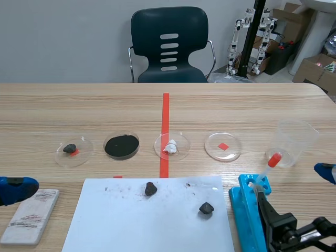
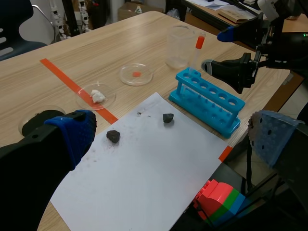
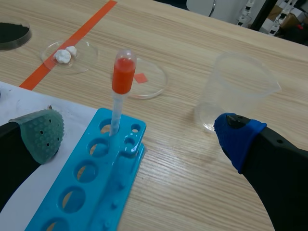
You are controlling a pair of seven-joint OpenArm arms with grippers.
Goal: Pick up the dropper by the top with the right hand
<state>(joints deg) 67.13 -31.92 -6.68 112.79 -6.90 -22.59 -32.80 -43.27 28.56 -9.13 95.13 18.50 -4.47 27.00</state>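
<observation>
Dropper (image 3: pixel 122 77): stands upright in an end hole of the blue rack (image 3: pixel 96 178), at the lower right of the scene view, orange bulb uppermost.
Right claw (image 3: pixel 139 137): wide open and empty; the dropper is ahead, between its fingers.
Procedure: advance, centre the pads on the bulb, close gently, lift straight up.
Obstruction: beaker (image 3: pixel 240 86) just beside the blue-padded finger; tipping risk.
Surroundings: dishes (image 1: pixel 231 152) mid-frame; white sheet (image 1: pixel 152 220) bottom centre.
Left claw (image 2: pixel 173 137): open, empty.
</observation>
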